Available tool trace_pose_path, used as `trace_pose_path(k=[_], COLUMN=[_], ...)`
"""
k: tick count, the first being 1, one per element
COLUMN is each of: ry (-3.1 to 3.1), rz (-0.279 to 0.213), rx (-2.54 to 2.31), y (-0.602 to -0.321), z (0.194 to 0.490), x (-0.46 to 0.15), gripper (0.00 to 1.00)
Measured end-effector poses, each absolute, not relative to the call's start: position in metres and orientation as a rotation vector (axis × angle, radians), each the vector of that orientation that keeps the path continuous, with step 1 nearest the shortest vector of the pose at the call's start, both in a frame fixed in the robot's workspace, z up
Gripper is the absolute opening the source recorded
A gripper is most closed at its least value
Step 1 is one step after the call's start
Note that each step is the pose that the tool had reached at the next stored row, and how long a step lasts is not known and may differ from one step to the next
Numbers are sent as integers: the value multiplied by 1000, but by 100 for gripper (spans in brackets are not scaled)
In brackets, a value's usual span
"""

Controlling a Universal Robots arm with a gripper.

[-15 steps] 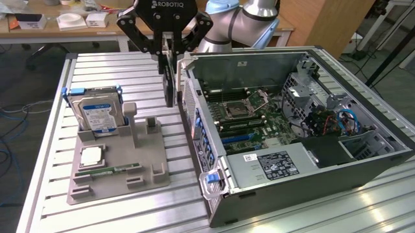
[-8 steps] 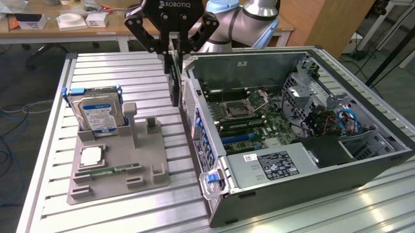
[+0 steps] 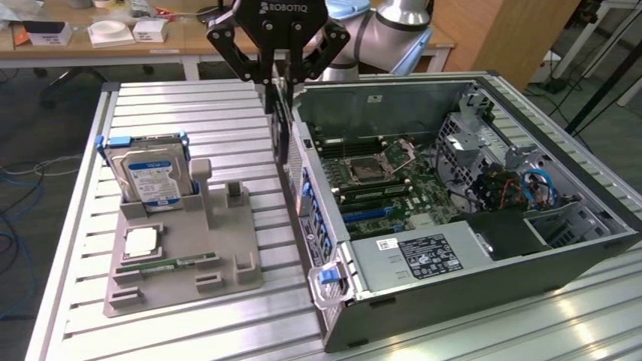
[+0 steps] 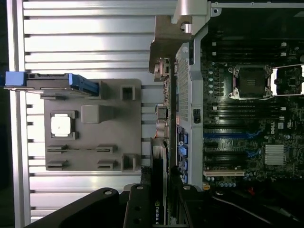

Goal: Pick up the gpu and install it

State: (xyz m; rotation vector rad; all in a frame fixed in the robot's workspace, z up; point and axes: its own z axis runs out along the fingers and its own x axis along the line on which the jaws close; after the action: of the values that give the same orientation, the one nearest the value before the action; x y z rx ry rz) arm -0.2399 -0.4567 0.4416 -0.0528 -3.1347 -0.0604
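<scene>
Exterior view shows the claw (image 3: 278, 75) clamped on the gpu (image 4: 159, 190), holding it edge-down just above the rim of the computer case (image 3: 452, 316). Pickup looks done. Seating the card inside the case remains.

Open computer case (image 3: 482, 301) and parts holder (image 3: 180, 280) on a slatted metal bench (image 3: 201, 113).

On the exterior view's right: case lying on its side with the lid off, motherboard (image 3: 401, 192) exposed, bare CPU socket (image 3: 363, 170) toward the far end, grey power supply (image 3: 416, 256) with a black label at the near end, blue cables (image 3: 537, 184) at the right wall, blue handle (image 3: 326, 278) on the near left corner. Just beside it on the exterior view's left: flat grey holder carrying a hard drive (image 3: 155, 180) upright in a blue caddy at its far end, a square processor chip (image 3: 140, 241) lying flat nearer, and a narrow green memory stick (image 3: 165, 265) nearer again. Far behind: desk (image 3: 101, 51) with white boxes (image 3: 110, 31), wooden cabinet (image 3: 501, 30).
</scene>
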Motion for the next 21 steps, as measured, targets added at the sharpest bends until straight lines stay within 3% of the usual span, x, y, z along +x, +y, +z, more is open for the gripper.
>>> trace_pose_path(k=[21], ry=[-3135], rz=[-60], rx=[-8], y=[-457], z=[441], x=[-210], gripper=[26])
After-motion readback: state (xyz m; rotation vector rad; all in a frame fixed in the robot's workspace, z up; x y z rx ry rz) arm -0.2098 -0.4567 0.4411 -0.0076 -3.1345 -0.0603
